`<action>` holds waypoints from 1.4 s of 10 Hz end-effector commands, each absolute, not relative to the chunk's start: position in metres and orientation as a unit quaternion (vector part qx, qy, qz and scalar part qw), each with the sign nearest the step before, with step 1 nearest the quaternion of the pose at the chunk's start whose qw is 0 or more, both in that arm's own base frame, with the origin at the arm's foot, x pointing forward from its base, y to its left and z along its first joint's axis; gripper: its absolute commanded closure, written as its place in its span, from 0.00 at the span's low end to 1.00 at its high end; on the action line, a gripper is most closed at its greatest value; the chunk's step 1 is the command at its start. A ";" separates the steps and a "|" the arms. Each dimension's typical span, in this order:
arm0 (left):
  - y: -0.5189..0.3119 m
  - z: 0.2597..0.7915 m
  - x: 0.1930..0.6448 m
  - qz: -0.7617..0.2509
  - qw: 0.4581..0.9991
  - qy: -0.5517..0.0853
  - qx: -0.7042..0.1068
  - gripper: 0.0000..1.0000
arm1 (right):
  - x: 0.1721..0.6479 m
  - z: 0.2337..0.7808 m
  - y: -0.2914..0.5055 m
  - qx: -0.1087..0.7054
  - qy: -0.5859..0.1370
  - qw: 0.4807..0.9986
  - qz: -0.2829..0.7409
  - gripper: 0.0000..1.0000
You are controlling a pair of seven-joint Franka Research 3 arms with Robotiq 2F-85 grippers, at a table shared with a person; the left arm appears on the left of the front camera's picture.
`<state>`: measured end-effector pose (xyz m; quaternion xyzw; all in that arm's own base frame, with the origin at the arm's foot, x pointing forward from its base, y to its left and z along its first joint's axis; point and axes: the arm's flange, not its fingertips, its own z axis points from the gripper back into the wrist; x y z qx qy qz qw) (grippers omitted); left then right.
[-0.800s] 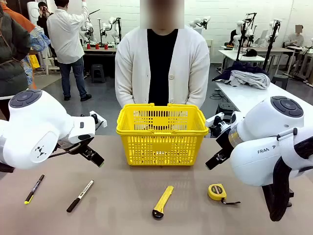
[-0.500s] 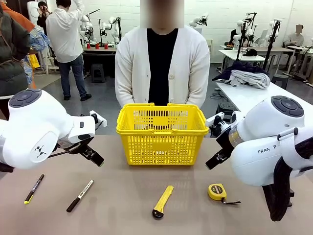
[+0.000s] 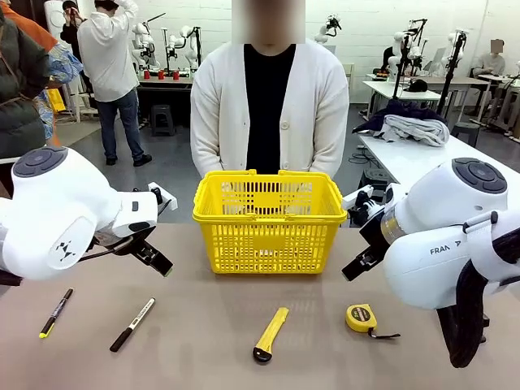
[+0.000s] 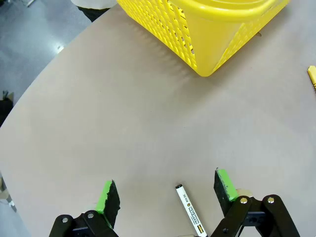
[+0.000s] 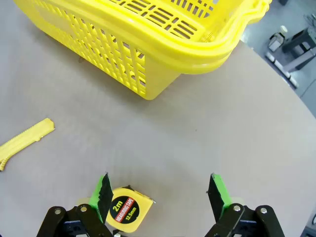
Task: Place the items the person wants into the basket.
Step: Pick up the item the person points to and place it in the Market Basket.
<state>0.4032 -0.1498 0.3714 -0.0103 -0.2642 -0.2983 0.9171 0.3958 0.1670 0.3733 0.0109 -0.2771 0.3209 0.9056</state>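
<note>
Both grippers hung released above the table (image 3: pixel 203 349). The left gripper (image 4: pixel 165 180) had its jaws spread over the white and black marker (image 4: pixel 190 211), whose lower end was cut off by the frame's bottom edge. The right gripper (image 5: pixel 159 178) stood over the tape measure (image 5: pixel 123 210), which it partly covered. The basket (image 3: pixel 268 213) had lattice walls that screened its floor, so its contents could not be told. The black marker with a yellow end (image 3: pixel 56 313) lay left of the white one. Both slanted, near ends leftward, the yellow end nearest the robot.

The table (image 3: pixel 203 325) bears basket (image 3: pixel 268 236), black marker (image 3: pixel 55 314), white marker (image 3: pixel 132 325), knife (image 3: pixel 270 334), tape measure (image 3: pixel 361 318).
</note>
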 end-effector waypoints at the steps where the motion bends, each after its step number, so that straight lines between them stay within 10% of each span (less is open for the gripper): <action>1: -0.150 0.371 0.403 -0.298 0.917 -0.264 -0.010 0.00 | 0.396 0.373 0.167 0.011 -0.277 0.906 0.321 0.00; 9: -0.150 0.371 0.403 -0.298 0.917 -0.264 -0.010 0.00 | 0.396 0.373 0.167 0.011 -0.277 0.906 0.321 0.00; 14: -0.154 0.539 0.358 -0.330 0.908 -0.258 -0.014 0.00 | 0.329 0.522 0.165 -0.030 -0.252 0.921 0.296 0.00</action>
